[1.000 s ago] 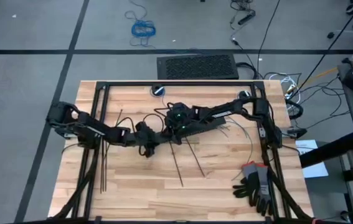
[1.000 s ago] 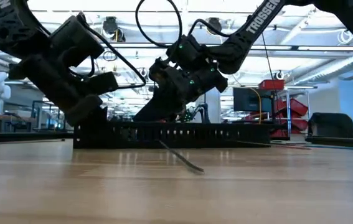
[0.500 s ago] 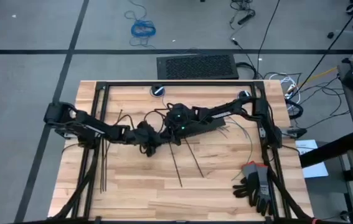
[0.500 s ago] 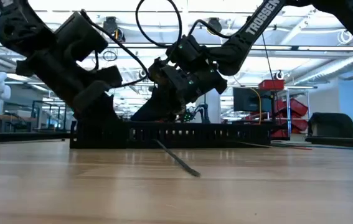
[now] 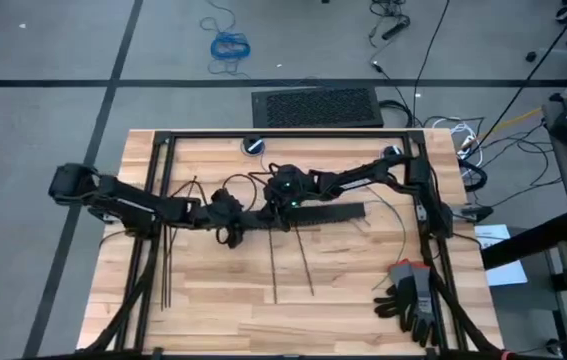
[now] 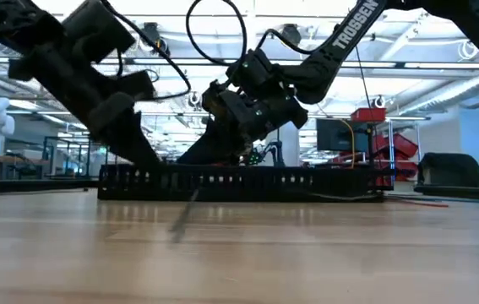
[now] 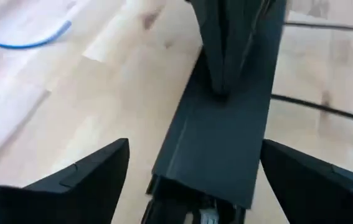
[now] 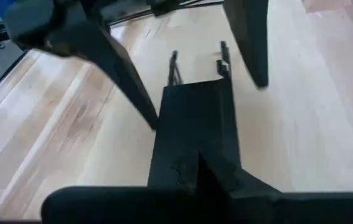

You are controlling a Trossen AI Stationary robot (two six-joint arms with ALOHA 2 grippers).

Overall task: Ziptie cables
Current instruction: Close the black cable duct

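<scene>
Both tools meet at the black slotted bar [image 5: 298,213] mid-counter: the left tool [image 5: 229,213] spread open around its end, the right tool [image 5: 285,200] pressing its shut fingertips on top. Zipties [image 5: 272,265] lie just beside; cables [image 5: 388,212] trail beyond the bar's other end.

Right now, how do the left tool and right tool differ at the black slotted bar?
The left tool is open, its fingers straddling the slotted bar; the right tool appears shut, pressing on top of it. The left tool sits at the bar's left end, the right tool further along. Both are low at the same bar.
</scene>
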